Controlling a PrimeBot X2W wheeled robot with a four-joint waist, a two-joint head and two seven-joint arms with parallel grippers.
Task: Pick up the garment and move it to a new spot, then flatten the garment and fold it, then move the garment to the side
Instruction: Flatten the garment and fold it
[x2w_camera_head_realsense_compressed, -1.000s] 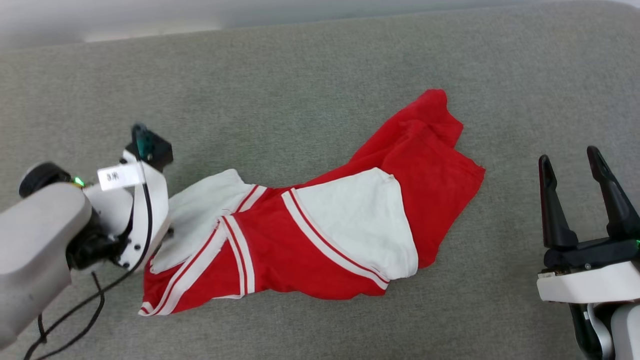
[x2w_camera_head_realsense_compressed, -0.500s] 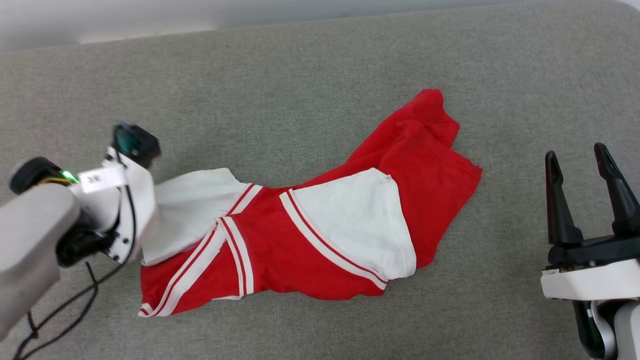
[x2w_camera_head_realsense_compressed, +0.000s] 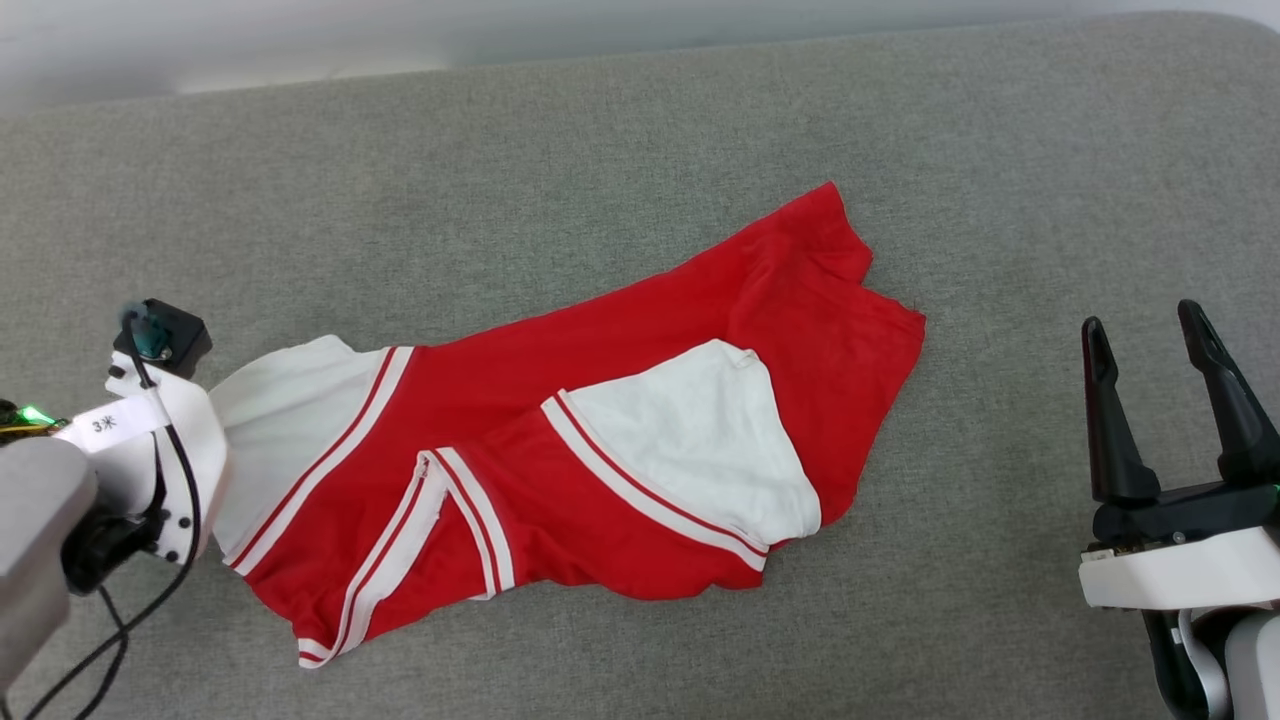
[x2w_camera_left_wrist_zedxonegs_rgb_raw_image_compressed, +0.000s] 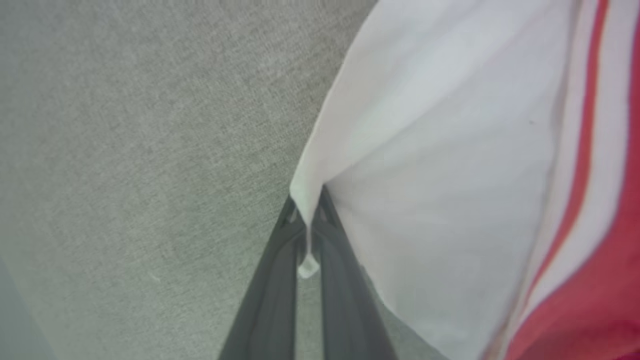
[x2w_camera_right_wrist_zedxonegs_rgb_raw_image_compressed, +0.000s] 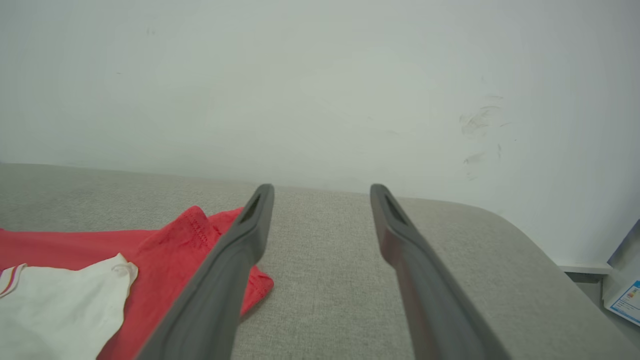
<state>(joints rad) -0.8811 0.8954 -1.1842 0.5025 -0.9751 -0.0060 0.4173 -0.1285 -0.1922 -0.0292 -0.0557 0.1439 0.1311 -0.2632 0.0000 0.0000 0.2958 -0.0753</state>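
Observation:
The garment (x2w_camera_head_realsense_compressed: 620, 330), a red jersey with white sleeves and red-and-white striped trim, lies crumpled but stretched out across the grey surface. Its printed front is hidden. My left gripper (x2w_camera_left_wrist_zedxonegs_rgb_raw_image_compressed: 306, 200) is shut on the edge of the white sleeve (x2w_camera_left_wrist_zedxonegs_rgb_raw_image_compressed: 440, 150), with a pinch of cloth between the fingers. In the head view its white wrist (x2w_camera_head_realsense_compressed: 160, 460) sits at the garment's left end and covers the fingers. My right gripper (x2w_camera_head_realsense_compressed: 1141, 317) stands open at the lower right, apart from the garment, with nothing between its fingers (x2w_camera_right_wrist_zedxonegs_rgb_raw_image_compressed: 240, 250). The garment's red hem (x2w_camera_right_wrist_zedxonegs_rgb_raw_image_compressed: 165, 270) lies to its left.
The grey fabric surface (x2w_camera_head_realsense_compressed: 600, 150) extends on all sides of the garment, with a rounded corner at the far right (x2w_camera_right_wrist_zedxonegs_rgb_raw_image_compressed: 500, 220). A white wall (x2w_camera_right_wrist_zedxonegs_rgb_raw_image_compressed: 320, 75) rises behind it. A black cable (x2w_camera_head_realsense_compressed: 110, 640) hangs from my left wrist.
My left gripper closed on the white sleeve and pulled it to the left, drawing the garment out longer and flatter. The right gripper has stayed in place, open.

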